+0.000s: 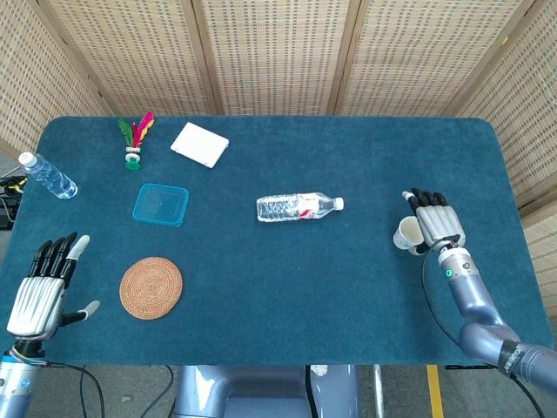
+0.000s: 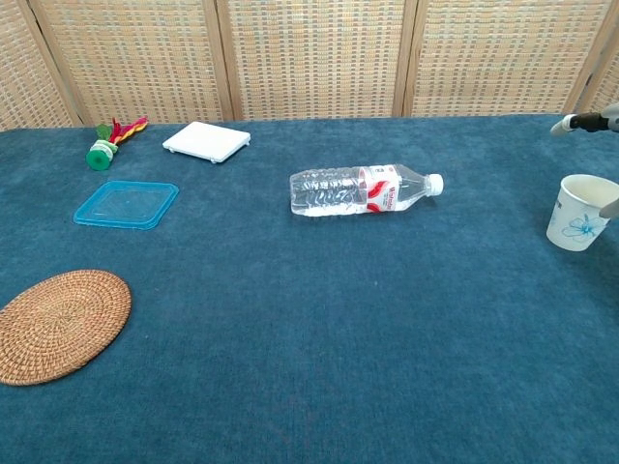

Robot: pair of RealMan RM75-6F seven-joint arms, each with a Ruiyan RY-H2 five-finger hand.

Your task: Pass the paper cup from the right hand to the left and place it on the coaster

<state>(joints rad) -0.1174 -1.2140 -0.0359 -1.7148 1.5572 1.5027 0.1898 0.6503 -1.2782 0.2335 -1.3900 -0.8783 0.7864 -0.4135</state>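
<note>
We see the paper cup [image 2: 580, 212] standing upright on the blue tabletop [image 1: 287, 287] near its right edge, white with a pale blue flower print on its side, mouth up. Our right hand [image 1: 435, 223] is just beside the cup on its outer side, back of the hand toward the head camera and fingers stretched out flat; in the chest view only two fingertips [image 2: 583, 123] show at the frame edge, one above the cup and one by its rim. The fingers are apart and not wrapped around the cup, though we cannot tell from either view whether the palm touches its wall. Toward the middle of the tabletop, well apart from the cup, a clear water bottle [image 2: 365, 189] with a red and white label lies on its side, cap pointing toward the cup. The round woven coaster [image 1: 150, 287] sits far across on the left front part of the tabletop, bare. Our left hand [image 1: 42, 292] hovers near the left front corner, beside the coaster but apart from it, fingers extended and spread, holding nothing. Behind the coaster lies a blue transparent square lid [image 1: 161, 205]. Further back are a white flat box [image 1: 199, 144], tilted at an angle, and a feathered shuttlecock [image 1: 135, 139] with green, red and yellow plumes. A second small water bottle [image 1: 49, 175] stands upright at the left edge of the tabletop.
</note>
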